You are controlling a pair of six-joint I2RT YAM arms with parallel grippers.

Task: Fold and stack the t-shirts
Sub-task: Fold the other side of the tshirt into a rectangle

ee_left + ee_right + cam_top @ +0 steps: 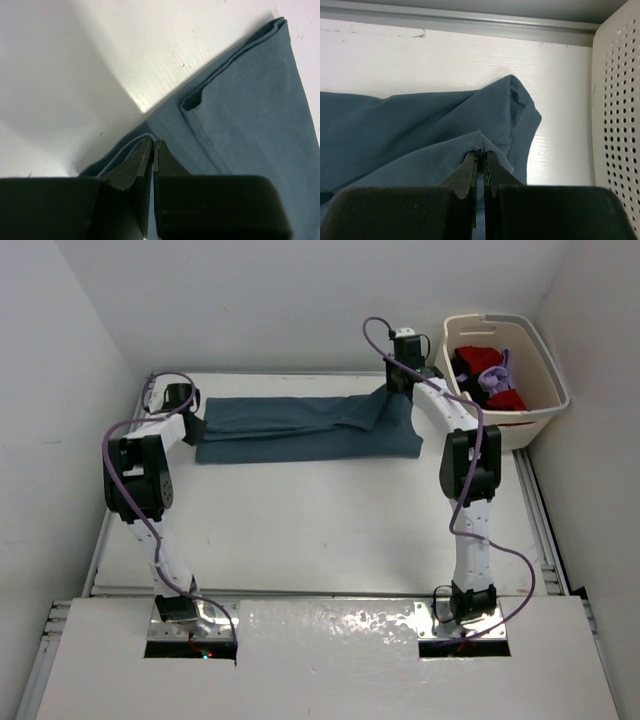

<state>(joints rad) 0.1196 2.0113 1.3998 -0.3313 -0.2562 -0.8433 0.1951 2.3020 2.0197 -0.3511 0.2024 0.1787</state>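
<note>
A teal-blue t-shirt (300, 428) lies folded into a long strip across the far part of the white table. My left gripper (190, 412) is shut on its left edge, the cloth pinched between the fingertips in the left wrist view (153, 145). My right gripper (398, 390) is shut on the shirt's right hem in the right wrist view (481, 154). A red shirt (495, 368), a lavender purple shirt (497, 383) and a black shirt (466, 368) lie bunched in the basket.
The cream plastic laundry basket (545, 415) stands at the far right corner, its perforated wall (617, 130) close to my right gripper. A metal rail (470, 22) runs along the table's far edge. White walls enclose the table on three sides.
</note>
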